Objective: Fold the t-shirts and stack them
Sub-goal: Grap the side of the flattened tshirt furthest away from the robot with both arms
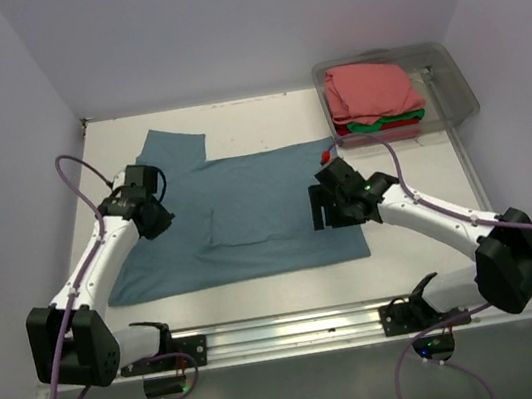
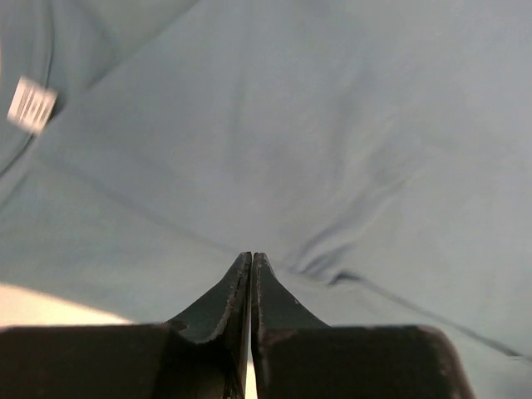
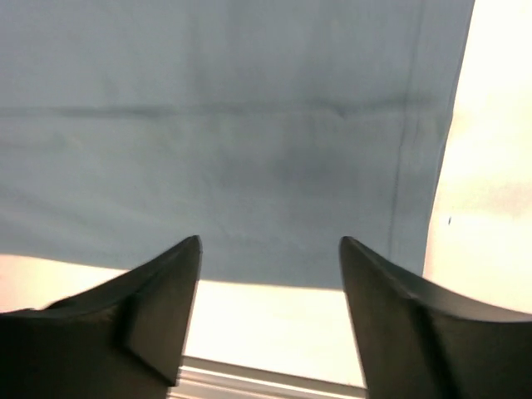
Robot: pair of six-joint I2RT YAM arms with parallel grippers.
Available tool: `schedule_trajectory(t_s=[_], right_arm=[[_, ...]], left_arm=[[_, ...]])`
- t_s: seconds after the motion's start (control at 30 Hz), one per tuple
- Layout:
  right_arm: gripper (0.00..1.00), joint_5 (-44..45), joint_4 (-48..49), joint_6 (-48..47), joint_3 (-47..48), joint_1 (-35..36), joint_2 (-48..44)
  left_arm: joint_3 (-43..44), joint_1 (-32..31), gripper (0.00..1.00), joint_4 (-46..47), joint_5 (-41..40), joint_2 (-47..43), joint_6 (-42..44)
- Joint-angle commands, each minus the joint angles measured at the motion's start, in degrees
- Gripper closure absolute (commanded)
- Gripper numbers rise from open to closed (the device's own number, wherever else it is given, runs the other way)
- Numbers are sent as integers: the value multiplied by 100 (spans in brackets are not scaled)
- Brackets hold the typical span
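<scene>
A slate-blue t-shirt [image 1: 248, 212] lies spread flat on the table, one sleeve [image 1: 174, 143] pointing to the far left. My left gripper [image 1: 158, 222] is shut over the shirt's left part. In the left wrist view its tips [image 2: 251, 258] meet at the blue cloth [image 2: 332, 125], with small wrinkles just to the right; nothing shows between the jaws. My right gripper [image 1: 321, 213] is open over the shirt's right part. In the right wrist view it [image 3: 268, 245] hangs over the shirt's hem [image 3: 249, 125], empty. Folded salmon-pink [image 1: 370, 90], green [image 1: 371, 125] and red [image 1: 406, 124] shirts lie stacked.
The folded stack sits in a clear plastic bin [image 1: 450, 79] at the back right. A white label [image 2: 32, 104] shows inside the blue shirt's collar. A metal rail [image 1: 297, 328] runs along the near edge. Walls close in the left, back and right sides.
</scene>
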Motion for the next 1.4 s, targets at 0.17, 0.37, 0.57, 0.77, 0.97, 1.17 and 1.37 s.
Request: schedule_trajectory(t_s=[0.17, 0.37, 0.57, 0.77, 0.97, 1.17, 1.37], right_arm=[[1, 849, 206, -895, 1885, 10, 825], [1, 1077, 637, -1115, 2282, -52, 1080], [1, 1227, 444, -1344, 2422, -69, 1212], [1, 1051, 172, -1511, 2326, -69, 1142], [1, 1007, 198, -1476, 2115, -61, 1089], [1, 937, -5, -1327, 2273, -61, 1326], [1, 910, -110, -1230, 2387, -61, 1450]], left_arm=[[1505, 79, 45, 1768, -137, 1307, 646], [3964, 526, 28, 1567, 136, 3592, 1357], [6215, 939, 21, 1365, 372, 5351, 1798], [7053, 1440, 21, 1847, 680, 6328, 1921], [7227, 1661, 21, 2613, 1260, 6749, 2202], [7571, 1679, 20, 3096, 1761, 7075, 2518], [7667, 1679, 20, 3264, 2192, 7374, 2607]])
